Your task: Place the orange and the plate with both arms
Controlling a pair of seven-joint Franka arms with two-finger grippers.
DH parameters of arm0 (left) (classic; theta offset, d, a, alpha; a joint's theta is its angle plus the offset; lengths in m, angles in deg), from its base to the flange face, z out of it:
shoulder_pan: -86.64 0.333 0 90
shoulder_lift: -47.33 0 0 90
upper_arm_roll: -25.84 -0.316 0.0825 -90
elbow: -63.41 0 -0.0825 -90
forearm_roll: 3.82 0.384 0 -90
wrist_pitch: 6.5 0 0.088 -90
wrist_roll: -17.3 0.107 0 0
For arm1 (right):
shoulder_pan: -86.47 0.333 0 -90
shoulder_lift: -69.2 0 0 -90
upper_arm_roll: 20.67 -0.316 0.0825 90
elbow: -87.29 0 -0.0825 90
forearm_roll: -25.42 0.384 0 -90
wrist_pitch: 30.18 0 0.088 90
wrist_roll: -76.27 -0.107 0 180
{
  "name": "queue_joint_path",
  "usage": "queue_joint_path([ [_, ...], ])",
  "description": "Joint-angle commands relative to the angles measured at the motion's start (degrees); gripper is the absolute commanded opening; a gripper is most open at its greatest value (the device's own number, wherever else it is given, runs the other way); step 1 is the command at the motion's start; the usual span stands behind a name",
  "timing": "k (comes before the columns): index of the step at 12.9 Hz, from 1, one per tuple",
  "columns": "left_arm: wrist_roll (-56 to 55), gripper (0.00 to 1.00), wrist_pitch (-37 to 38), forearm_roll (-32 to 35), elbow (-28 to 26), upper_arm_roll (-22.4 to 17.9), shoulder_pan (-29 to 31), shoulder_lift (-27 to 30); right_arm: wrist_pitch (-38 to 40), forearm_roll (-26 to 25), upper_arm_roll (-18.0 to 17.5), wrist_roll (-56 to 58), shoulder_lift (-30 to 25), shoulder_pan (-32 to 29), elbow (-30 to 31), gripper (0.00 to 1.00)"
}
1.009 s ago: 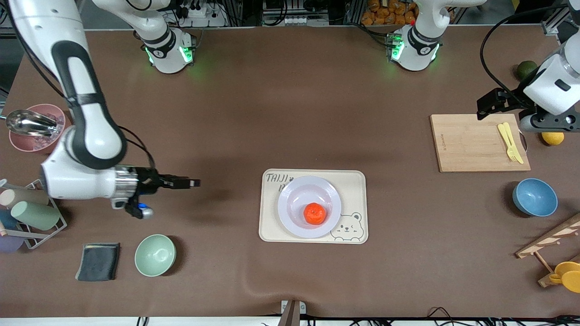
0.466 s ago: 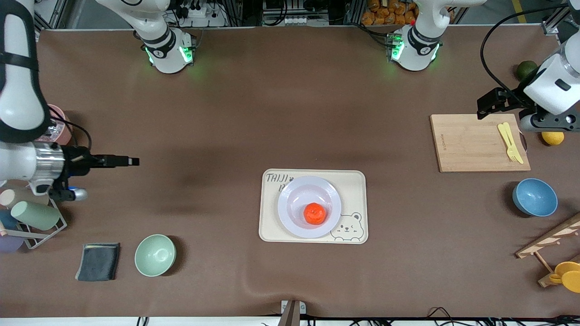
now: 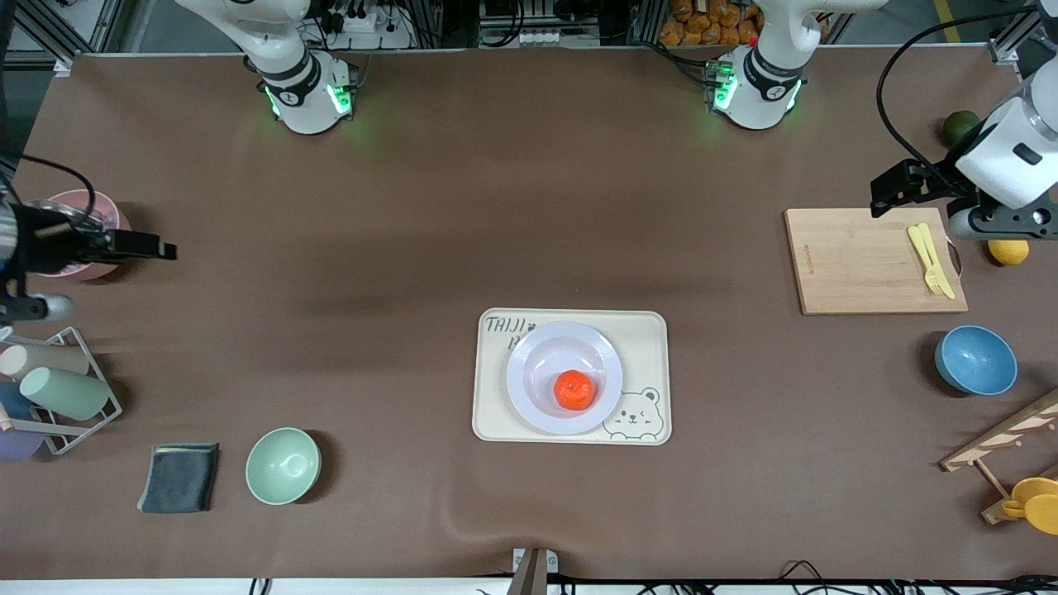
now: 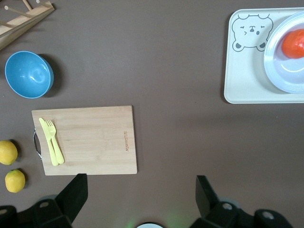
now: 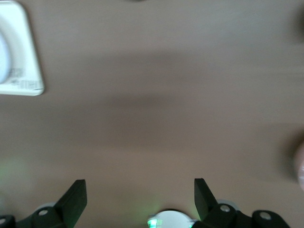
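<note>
Front view: the orange point(image 3: 574, 390) sits on the plate point(image 3: 537, 405), itself on the tray point(image 3: 645, 339), so placing looks done.

Left wrist view: left gripper point(image 4: 141, 195) hangs spread and empty over the table near the board point(image 4: 95, 137).

Right wrist view: right gripper point(image 5: 140, 194) gapes empty over bare table.

The cream tray point(image 3: 645, 330) has hand-style dark lettering in one corner that starts with "TH", with a second line under it mostly hidden by the plate point(image 3: 529, 388); a cartoon bear face is drawn in the diagonally opposed corner. The wooden cutting board point(image 4: 95, 137) carries a small printed word along one edge, too small to read.
</note>
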Motion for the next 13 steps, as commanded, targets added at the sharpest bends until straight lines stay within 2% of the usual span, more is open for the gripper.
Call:
queue_joint_path([
  [1,-0.53,1.0,1.08,-1.09,0.56,0.08,0.3,0.42,0.25,-4.44,-0.37,0.47,-2.74,-0.33,0.51,1.0],
  [5,-0.53,1.0,1.52,-1.17,0.56,0.08,0.3,0.42,-2.39,-4.98,-0.02,0.29,-2.66,-0.07,-0.36,1.0],
  [8,-0.53,1.0,1.52,-1.09,0.56,0.08,0.3,0.42,-0.82,-7.7,-0.63,-1.11,-3.88,0.02,-1.25,1.0],
  [11,-0.53,1.0,1.52,-1.09,0.56,0.08,0.3,0.42,-6.68,-7.0,-0.11,-1.9,-9.93,-0.69,7.42,1.0],
  [13,-0.53,1.0,1.52,-1.17,0.56,0.08,0.3,0.42,-14.04,-6.65,-0.11,-1.99,-17.03,-0.25,18.3,1.0],
])
